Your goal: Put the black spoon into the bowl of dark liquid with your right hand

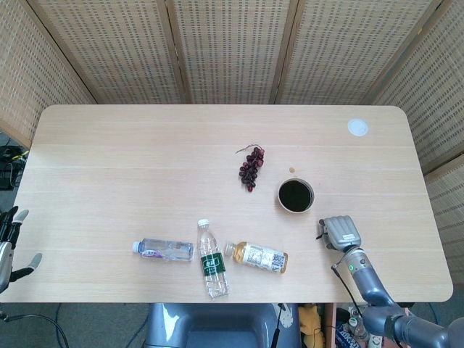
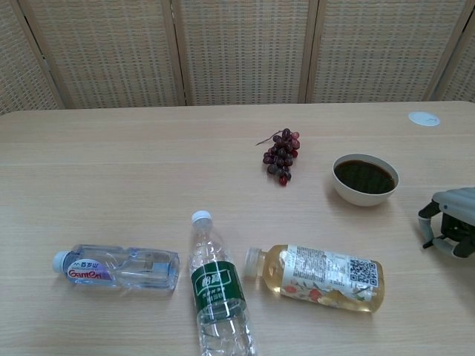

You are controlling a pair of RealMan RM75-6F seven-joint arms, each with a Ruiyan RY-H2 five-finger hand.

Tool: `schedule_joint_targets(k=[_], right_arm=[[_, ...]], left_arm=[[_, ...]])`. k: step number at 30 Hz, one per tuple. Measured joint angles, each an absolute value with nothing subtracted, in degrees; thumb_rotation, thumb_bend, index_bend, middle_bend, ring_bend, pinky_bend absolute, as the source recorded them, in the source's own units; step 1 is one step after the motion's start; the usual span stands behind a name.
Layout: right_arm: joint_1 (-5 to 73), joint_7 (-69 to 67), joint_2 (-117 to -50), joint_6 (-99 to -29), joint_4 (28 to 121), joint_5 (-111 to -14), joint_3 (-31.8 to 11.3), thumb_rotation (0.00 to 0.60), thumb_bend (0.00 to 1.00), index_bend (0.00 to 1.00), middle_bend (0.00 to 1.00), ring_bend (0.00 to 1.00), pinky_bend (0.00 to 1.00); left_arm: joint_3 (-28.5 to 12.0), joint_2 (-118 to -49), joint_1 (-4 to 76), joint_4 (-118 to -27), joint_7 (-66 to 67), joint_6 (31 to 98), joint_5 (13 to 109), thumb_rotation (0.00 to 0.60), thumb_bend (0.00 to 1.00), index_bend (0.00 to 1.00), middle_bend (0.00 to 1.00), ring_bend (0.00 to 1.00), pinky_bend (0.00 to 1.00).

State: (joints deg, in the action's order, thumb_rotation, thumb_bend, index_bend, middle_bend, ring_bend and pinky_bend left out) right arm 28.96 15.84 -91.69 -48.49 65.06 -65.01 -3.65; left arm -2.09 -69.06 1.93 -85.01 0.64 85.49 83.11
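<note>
The white bowl (image 1: 280,201) (image 2: 364,197) of dark liquid (image 1: 296,194) stands right of the table's middle. I see no black spoon in either view. My right hand (image 1: 341,232) (image 2: 451,222) hovers low over the table near the front right, just nearer than the bowl and apart from it. Its fingers curl downward, and whether anything is under or inside them is hidden. My left hand (image 1: 10,246) is off the table's left front corner, fingers spread and holding nothing.
A bunch of dark grapes (image 1: 251,167) (image 2: 280,156) lies left of the bowl. Two clear water bottles (image 1: 163,250) (image 1: 211,262) and a yellow drink bottle (image 1: 257,256) lie near the front edge. A white disc (image 1: 357,127) sits at the back right.
</note>
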Motion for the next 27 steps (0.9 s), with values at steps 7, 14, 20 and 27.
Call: schedule_joint_targets(k=[7,14,20,27], right_arm=[[28.95,14.11,-89.55,-48.64,67.74,-65.20,-4.48,0.600,0.74,0.65,1.00,1.00,1.00],[29.15,10.53,-84.16,-48.78,74.93,-65.15,-6.50,0.600,0.76,0.66,1.00,1.00,1.00],[29.67,3.86,-78.30,-46.64,82.02,-64.01,-9.21,0.600,0.76,0.67,1.00,1.00,1.00],[30.77,-7.88,-73.69,-41.84,87.78,-61.99,-13.69,0.600,0.77,0.67,1.00,1.00,1.00]], left_arm=[[-2.07,-69.16,1.98,-84.79,0.42,85.31,83.12,0.600,0.29,0.02,0.00,0.00,0.00],[-2.07,-69.32,2.14,-84.72,0.26,85.21,83.36,0.600,0.29,0.02,0.00,0.00,0.00],[-2.08,-69.24,2.18,-84.86,0.29,85.34,83.54,0.600,0.29,0.02,0.00,0.00,0.00],[-1.97,-69.05,1.99,-85.09,0.34,85.43,83.46,0.600,0.29,0.02,0.00,0.00,0.00]])
